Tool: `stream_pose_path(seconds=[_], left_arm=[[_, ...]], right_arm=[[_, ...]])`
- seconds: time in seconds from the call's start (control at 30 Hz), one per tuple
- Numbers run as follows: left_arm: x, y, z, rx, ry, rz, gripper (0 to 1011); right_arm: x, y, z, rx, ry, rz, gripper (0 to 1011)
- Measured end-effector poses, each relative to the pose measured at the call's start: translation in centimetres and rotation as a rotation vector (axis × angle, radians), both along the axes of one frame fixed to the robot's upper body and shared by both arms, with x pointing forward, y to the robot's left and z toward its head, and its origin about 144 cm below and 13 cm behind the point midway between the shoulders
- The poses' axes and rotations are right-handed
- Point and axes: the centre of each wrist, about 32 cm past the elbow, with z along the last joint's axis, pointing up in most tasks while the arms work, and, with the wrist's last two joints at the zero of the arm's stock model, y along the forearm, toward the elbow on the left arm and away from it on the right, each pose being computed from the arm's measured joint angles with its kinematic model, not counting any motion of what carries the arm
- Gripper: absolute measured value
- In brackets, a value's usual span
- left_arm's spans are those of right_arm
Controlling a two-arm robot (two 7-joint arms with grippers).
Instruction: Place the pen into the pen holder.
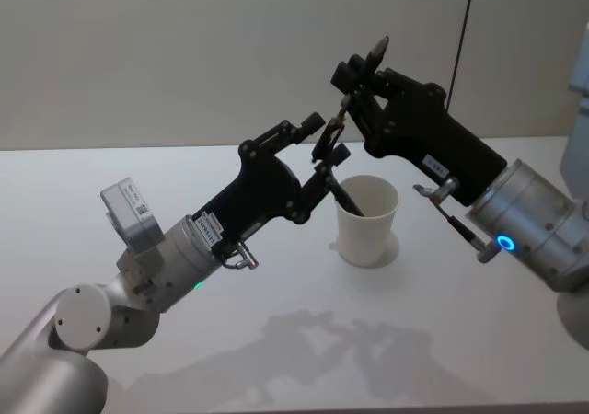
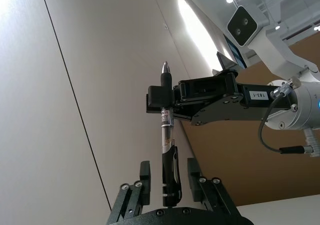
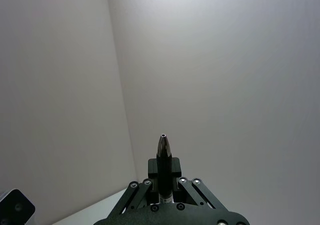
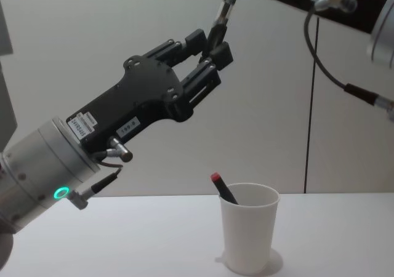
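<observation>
The slim black pen with a clear barrel section and a pocket clip (image 2: 166,155) hangs in mid-air above the table, well above the plain white paper cup with a rolled rim (image 1: 368,219) that serves as the pen holder, and a little to its left in the head view. The right gripper (image 2: 161,99) is clamped on the pen's upper end, just below the pointed metal tip, which sticks out past its fingers. The left gripper (image 2: 167,182) sits at the pen's lower, clipped end with its fingers spread on either side of the barrel and a gap showing on both sides, so it grasps nothing yet. The pen looks light, stiff and smooth, so it is likely to pivot or slip in a pinch taken near one end; a hold around the thicker clipped section, closer to its middle, would probably steady it better for lowering. The cup stands on the white table (image 1: 276,359) at centre right, and a second dark pen with a red end (image 4: 224,189) already leans inside it. Being thin paper and nearly empty, the cup would tip easily if knocked.
</observation>
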Motion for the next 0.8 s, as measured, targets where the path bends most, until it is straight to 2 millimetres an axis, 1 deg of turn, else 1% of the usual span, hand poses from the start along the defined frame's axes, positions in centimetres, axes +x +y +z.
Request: stream_pose_path(seconds=[0.03,0.07,0.1,0.13,0.2,0.23,0.27,0.33,0.37,0.43,0.5,0.53,0.57,0.67,0.8], left_arm=[[0.0,0.0,0.0,0.0,0.0,0.0,477],[0.0,0.0,0.0,0.0,0.0,0.0,490],[0.0,0.0,-0.01,0.0,0.0,0.0,536],[0.0,0.0,0.0,0.0,0.0,0.0,549],[0.0,0.0,0.0,0.0,0.001,0.0,634],[0.0,0.0,-0.01,0.0,0.001,0.0,634],[0.0,0.0,0.0,0.0,0.001,0.0,691],[0.0,0.0,0.0,0.0,0.001,0.0,739],[0.0,0.0,-0.01,0.0,0.001,0.0,796],[0.0,0.0,0.0,0.0,0.001,0.0,826],[0.0,0.0,-0.01,0.0,0.001,0.0,901],[0.0,0.0,-0.01,0.0,0.001,0.0,918],[0.0,0.0,-0.01,0.0,0.001,0.0,964],[0.0,0.0,0.0,0.0,0.001,0.0,1003],[0.0,0.0,-0.01,0.0,0.001,0.0,1004]], right_arm=[[-0.02,-0.02,0.02,0.001,0.0,0.0,126],[-0.02,-0.02,0.02,0.001,0.0,0.0,126],[-0.04,-0.05,0.06,0.002,-0.001,0.0,126],[-0.05,-0.05,0.06,0.003,-0.001,0.0,126],[-0.08,-0.11,0.09,0.004,-0.001,0.0,126],[-0.09,-0.13,0.1,0.005,-0.001,-0.001,126],[-0.1,-0.14,0.11,0.005,-0.002,-0.001,126],[-0.13,-0.21,0.13,0.006,-0.002,-0.001,126],[-0.14,-0.22,0.14,0.007,-0.002,-0.002,126],[-0.17,-0.31,0.17,0.008,-0.003,-0.003,126],[-0.2,-0.41,0.16,0.009,-0.003,-0.007,126],[-0.21,-0.45,0.16,0.009,-0.003,-0.008,126],[-0.22,-0.52,0.17,0.01,-0.003,-0.012,126],[-0.24,-0.65,0.16,0.01,-0.004,-0.02,126],[-0.26,-0.98,0.09,0.01,-0.005,-0.037,126]])
